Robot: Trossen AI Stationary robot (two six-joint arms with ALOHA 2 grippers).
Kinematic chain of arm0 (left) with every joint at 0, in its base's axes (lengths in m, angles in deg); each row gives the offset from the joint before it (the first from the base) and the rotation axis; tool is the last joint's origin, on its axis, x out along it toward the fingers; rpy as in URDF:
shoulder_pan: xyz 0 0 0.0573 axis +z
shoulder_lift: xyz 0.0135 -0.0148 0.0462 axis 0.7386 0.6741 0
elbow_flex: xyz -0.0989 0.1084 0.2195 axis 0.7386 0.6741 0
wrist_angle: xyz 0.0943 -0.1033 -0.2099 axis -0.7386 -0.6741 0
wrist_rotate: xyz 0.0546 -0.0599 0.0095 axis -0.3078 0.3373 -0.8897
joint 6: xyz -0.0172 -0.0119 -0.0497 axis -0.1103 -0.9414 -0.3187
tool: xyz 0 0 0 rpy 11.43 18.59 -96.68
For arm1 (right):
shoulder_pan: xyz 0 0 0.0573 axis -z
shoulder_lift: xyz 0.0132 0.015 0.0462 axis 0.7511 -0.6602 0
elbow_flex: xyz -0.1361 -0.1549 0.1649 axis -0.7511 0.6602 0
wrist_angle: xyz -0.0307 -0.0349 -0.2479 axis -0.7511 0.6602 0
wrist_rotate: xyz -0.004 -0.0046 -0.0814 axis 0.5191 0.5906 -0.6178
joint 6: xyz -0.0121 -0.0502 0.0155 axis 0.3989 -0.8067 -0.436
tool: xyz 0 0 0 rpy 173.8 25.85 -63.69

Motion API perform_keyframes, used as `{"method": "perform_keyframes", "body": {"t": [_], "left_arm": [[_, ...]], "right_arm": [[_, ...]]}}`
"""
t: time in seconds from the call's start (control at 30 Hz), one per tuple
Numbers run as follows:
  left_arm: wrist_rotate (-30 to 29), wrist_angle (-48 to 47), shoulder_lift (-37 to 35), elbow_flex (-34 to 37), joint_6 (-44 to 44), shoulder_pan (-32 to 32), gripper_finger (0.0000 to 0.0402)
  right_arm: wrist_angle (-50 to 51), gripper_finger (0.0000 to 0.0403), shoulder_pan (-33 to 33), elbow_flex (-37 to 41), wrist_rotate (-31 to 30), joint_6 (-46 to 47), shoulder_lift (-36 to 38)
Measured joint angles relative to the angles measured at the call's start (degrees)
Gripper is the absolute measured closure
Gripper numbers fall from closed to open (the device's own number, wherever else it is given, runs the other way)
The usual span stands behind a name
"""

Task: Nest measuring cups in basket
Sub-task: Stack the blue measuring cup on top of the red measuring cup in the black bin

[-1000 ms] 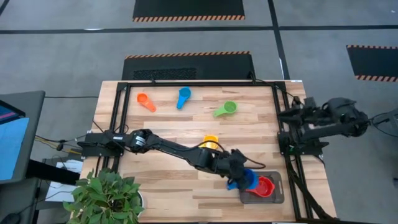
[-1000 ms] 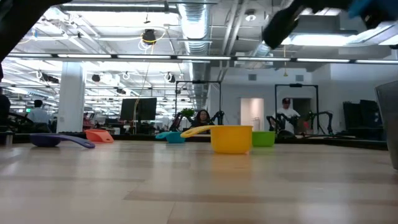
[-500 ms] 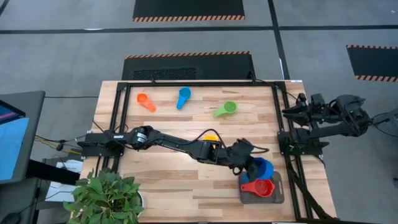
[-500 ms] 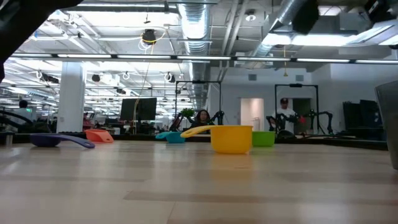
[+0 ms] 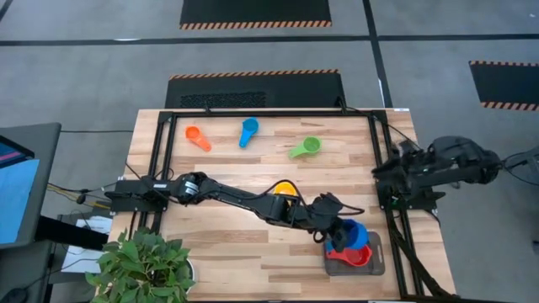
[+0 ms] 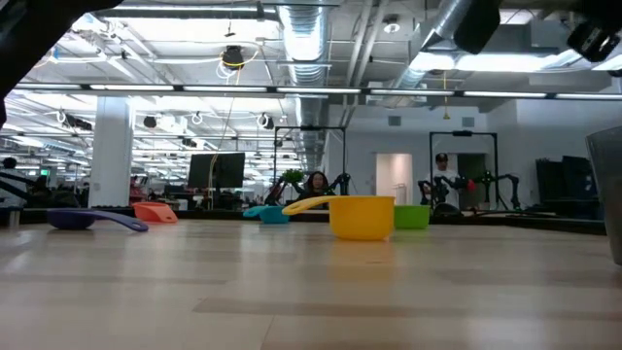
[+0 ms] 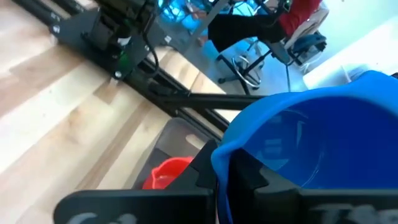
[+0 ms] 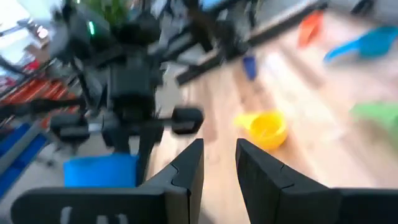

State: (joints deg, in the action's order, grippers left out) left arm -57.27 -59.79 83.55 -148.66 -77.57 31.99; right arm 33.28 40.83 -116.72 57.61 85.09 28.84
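Observation:
My left gripper reaches over the dark grey basket at the table's near right and is shut on a blue measuring cup. That cup sits above the red cup, which lies in the basket. Whether the two touch, I cannot tell. On the table stand the yellow cup, half hidden by my left arm, and the green, blue and orange cups along the far side. My right gripper is open and holds nothing, at the table's right edge. My left gripper pinches the blue cup's wall at the rim between its two fingers. One finger looks to be inside the bowl and one outside. The fingers come from the table's left, slanting a little down. The cup is tilted, its open bowl showing, above the basket.
Black frame rails run along the table's edges. A potted plant stands at the near left corner. In the low view a dark blue scoop lies at the left. Bare wood lies between the cups and the near edge.
My left gripper has tipped at the wrist and carried the blue cup from the basket's left edge toward the right, over the red cup; it stays shut on it. My right arm has come lower and toward the near side at the right edge, its wrist rolling.

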Motion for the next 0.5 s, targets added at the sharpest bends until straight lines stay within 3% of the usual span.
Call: {"method": "perform_keyframes", "body": {"t": [0.33, 0.5], "left_arm": [[-0.72, 3.69, 2.29, 0.02, 7.16, -0.98, 0.0401], [0.73, 7.73, 4.75, 0.0, 5.08, -1.61, 0.0401]], "right_arm": [[-1.85, 0.0285, -0.01, 2.85, 2.35, 0.0, -7.91], [-4.16, 0.0285, 0.0, 2.78, 2.35, -1.07, -8.52]]}}
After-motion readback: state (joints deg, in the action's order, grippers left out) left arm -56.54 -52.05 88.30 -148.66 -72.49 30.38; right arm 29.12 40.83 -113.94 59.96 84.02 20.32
